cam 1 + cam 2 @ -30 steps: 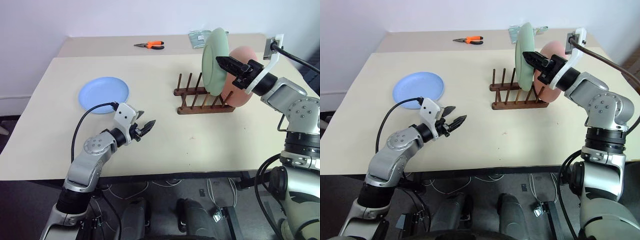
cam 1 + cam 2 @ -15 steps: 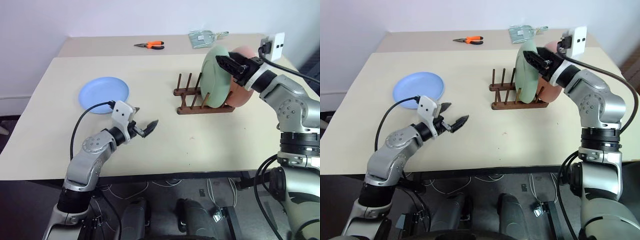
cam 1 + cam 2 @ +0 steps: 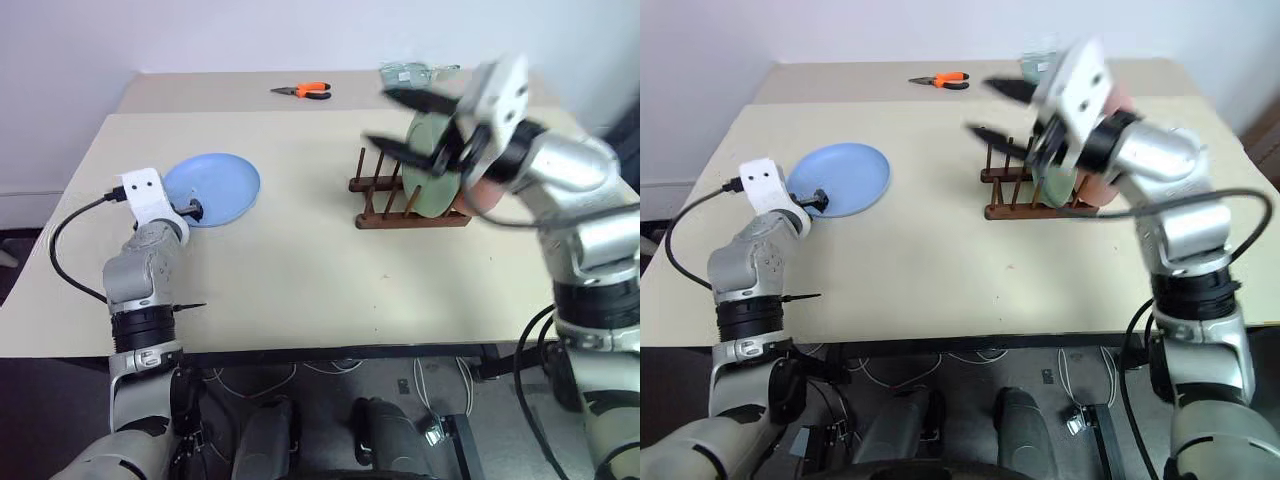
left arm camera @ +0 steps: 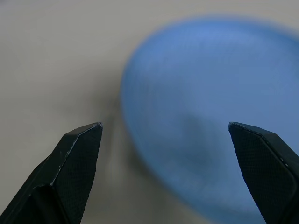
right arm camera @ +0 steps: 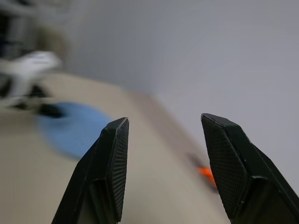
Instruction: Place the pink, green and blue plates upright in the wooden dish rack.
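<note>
The blue plate (image 3: 211, 188) lay flat on the beige tabletop (image 3: 300, 270), toward its left side. The left gripper (image 3: 192, 208) reached it at its near edge, jaws spread wide, one finger (image 4: 77, 154) over the tabletop and the other over the plate, holding nothing. The wooden dish rack (image 3: 408, 203) stood to the right of centre. In it the green plate (image 3: 432, 170) stood on edge between the pegs, leaning slightly, and the pink plate (image 3: 487, 194) stood just behind it, largely hidden. The right gripper (image 3: 405, 120) hung in the air above the rack's left end, clear of both plates, jaws apart and empty. Orange-handled pliers (image 3: 303, 91) lay at the far edge of the tabletop, well apart from the rack.
</note>
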Robot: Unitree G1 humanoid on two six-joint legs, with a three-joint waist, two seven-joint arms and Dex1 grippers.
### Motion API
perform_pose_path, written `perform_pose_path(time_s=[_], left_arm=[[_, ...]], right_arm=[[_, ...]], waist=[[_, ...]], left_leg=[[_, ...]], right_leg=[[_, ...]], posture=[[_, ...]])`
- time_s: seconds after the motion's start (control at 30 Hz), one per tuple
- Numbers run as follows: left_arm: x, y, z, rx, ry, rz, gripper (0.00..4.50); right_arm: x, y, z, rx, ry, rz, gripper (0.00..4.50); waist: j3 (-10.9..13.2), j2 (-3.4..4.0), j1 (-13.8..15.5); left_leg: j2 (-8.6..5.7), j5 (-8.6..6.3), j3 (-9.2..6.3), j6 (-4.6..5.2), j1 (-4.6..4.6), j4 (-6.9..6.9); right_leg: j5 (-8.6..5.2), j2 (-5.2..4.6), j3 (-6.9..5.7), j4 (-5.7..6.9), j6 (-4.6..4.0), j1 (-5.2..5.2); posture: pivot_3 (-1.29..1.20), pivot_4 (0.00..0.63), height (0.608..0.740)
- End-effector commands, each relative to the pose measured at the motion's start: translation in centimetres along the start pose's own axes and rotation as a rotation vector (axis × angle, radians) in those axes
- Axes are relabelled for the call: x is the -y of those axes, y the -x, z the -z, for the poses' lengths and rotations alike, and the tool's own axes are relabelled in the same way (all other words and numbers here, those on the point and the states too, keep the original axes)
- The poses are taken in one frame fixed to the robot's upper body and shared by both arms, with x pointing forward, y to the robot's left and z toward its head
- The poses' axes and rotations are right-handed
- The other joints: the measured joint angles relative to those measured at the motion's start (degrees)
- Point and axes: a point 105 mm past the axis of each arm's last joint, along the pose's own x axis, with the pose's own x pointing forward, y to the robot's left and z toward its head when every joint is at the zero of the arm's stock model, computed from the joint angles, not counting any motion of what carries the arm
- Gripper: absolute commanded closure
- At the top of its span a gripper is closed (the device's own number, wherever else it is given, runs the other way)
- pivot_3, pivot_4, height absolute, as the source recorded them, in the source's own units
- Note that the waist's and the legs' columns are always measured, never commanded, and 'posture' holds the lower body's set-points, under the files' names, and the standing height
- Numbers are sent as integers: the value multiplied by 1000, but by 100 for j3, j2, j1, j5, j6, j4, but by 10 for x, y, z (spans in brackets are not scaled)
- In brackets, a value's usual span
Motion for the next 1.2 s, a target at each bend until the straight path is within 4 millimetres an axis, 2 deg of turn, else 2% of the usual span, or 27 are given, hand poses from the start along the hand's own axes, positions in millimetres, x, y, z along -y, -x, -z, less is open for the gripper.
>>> perform_pose_path(time_s=[0.03,0.13,0.33,0.37,0.4,0.43,0.53,0.6,0.63,0.73,0.9,1.1,1.13,1.2], left_arm=[[11,-3,-8,-27,80,51,59],[20,-7,-8,-51,175,89,891],[23,-9,-15,-36,233,96,3658],[24,-9,-18,-21,225,106,4197],[30,-5,-31,54,220,141,4471],[36,0,-45,131,211,182,4471],[67,37,-93,400,176,369,4500],[86,62,-107,495,107,459,4500],[91,68,-109,513,89,482,4500],[107,87,-109,502,70,560,4500],[121,110,-113,481,96,657,4500],[128,119,-110,448,85,695,4500],[129,119,-108,438,84,696,4500],[130,119,-106,419,92,705,4500]], right_arm=[[-18,-3,-9,32,12,-47,2028],[-31,-5,-1,15,-6,-67,2028],[-37,-1,15,-53,9,-70,2028],[-36,0,17,-62,13,-65,2028],[-35,0,21,-90,15,-62,2028],[-35,0,26,-116,23,-61,2028],[-32,-5,42,-210,139,-60,1180],[-29,-13,50,-253,259,-49,164],[-28,-15,52,-259,295,-45,68],[-19,-26,59,-279,420,-28,68],[-3,-38,67,-305,584,0,68],[-3,-41,75,-301,666,-14,68],[-3,-42,74,-294,683,-11,609],[-4,-42,73,-280,705,-4,1383]], waist=[[0,-2,2],[-1,-4,-2],[-1,-5,-17],[-1,-5,-14],[-2,-6,-12],[-2,-6,-11],[-1,-9,-7],[1,-10,-25],[0,-10,-27],[0,-9,-33],[0,-10,-47],[0,-10,-30],[0,-10,-31],[0,-10,-31]], left_leg=[[-1,2,-3,-4,0,0],[-1,9,-4,-17,0,1],[-1,11,-3,-21,2,-1],[-1,11,-4,-22,2,-1],[-1,11,-3,-22,2,-1],[-1,11,-3,-23,2,-1],[-2,11,-1,-24,4,-1],[-2,11,-1,-27,1,-1],[-2,13,1,-29,-1,-4],[-3,15,2,-33,2,-9],[-1,17,2,-35,4,-9],[-1,18,2,-34,3,-8],[-1,18,1,-34,3,-8],[-1,18,1,-35,3,-8]], right_leg=[[0,-1,-2,0,0,0],[0,-2,-3,0,0,0],[0,-2,-3,1,0,-2],[1,-2,-3,0,0,-2],[1,-3,-3,1,0,-2],[1,-3,-3,0,-1,-2],[1,-7,-2,-1,-1,0],[1,-20,3,-1,-2,-5],[1,-21,4,-1,-2,-9],[1,-18,7,-1,-2,-10],[1,1,8,1,-2,-10],[1,1,9,0,-2,-7],[1,2,8,0,-2,-7],[1,3,8,0,-2,-7]], posture=[[0,150,740],[0,150,740],[0,150,740],[0,150,740],[0,150,740],[0,150,740],[0,150,740],[0,150,740],[0,150,740],[0,150,740],[0,150,740],[0,150,740],[0,150,740],[0,150,740]])
